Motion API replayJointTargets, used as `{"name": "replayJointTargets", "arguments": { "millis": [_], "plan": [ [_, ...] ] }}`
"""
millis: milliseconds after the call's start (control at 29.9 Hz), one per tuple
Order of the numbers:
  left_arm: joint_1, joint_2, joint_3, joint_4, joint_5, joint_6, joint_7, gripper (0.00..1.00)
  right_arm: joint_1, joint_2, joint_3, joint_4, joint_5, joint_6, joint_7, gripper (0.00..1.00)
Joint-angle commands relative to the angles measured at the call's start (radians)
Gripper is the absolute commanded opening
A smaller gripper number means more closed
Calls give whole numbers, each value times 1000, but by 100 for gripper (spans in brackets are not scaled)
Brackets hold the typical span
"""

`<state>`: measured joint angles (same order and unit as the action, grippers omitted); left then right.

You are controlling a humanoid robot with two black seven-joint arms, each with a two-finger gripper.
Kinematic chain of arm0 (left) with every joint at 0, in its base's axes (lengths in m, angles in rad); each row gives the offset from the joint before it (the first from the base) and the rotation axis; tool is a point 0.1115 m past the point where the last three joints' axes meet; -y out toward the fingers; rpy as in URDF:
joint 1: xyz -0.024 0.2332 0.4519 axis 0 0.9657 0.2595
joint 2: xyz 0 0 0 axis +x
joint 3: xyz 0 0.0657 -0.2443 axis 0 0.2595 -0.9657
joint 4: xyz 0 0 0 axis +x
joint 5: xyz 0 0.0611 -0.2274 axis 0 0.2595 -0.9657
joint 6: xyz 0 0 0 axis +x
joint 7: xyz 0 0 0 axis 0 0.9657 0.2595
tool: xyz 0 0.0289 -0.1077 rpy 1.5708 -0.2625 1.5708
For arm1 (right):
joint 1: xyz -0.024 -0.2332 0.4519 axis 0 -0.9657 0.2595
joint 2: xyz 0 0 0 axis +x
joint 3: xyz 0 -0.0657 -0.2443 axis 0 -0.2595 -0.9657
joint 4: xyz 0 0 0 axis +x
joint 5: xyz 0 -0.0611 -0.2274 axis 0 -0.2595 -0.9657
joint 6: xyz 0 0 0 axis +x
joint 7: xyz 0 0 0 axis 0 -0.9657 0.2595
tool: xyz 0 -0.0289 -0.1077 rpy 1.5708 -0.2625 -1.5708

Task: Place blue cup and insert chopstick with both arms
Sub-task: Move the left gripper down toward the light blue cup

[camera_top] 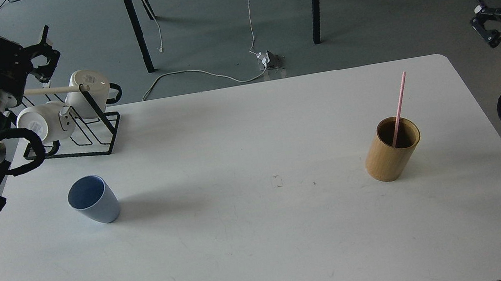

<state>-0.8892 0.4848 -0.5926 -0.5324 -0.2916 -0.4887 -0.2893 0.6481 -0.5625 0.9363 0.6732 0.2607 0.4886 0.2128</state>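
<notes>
Nothing has been grasped yet. The blue cup [93, 199] is seen upright near the table's [269, 258] left edge; the chopstick [399, 107] is leaned inside the bamboo cylinder [392, 150] near the right edge. The left pincer [44, 52] and right pincer [483, 23] are released. Reaching for the cup is judged next.

soft even daylight, faint shadows
</notes>
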Motion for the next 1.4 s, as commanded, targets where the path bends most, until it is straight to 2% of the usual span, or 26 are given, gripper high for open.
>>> {"name": "replayJointTargets", "arguments": {
  "millis": [0,368,434,535,668,902,1036,1136,1203,1303,1370],
  "plan": [
    [0,6,4,0,0,0,7,100,-1,1,1,-3,0,0,0,99],
    [-17,20,-4,-15,8,0,-2,100,-1,-8,1,-3,0,0,0,99],
    [-20,49,5,-70,15,0,-2,100,-1,-10,2,-4,0,0,-1,99],
    [-14,145,7,-223,113,0,-8,99,-5,-14,7,-6,0,0,0,99],
    [-13,263,5,-389,363,0,-34,99,-8,-36,7,-10,0,0,0,99],
    [7,443,7,-751,851,0,-36,97,-8,-48,9,-10,0,0,3,99],
    [9,535,8,-897,1072,0,-36,97,-8,-60,16,-9,0,0,8,99],
    [10,567,8,-937,1308,0,-37,97,-8,-74,16,-9,0,0,8,99],
    [21,571,8,-936,1467,0,-42,93,-8,-85,19,-9,0,0,8,99],
    [61,578,8,-936,1676,0,-103,91,-8,-93,21,-10,0,0,8,99],
    [101,577,8,-936,1794,0,-122,91,-10,-97,21,-10,0,0,8,99]
  ]
}}
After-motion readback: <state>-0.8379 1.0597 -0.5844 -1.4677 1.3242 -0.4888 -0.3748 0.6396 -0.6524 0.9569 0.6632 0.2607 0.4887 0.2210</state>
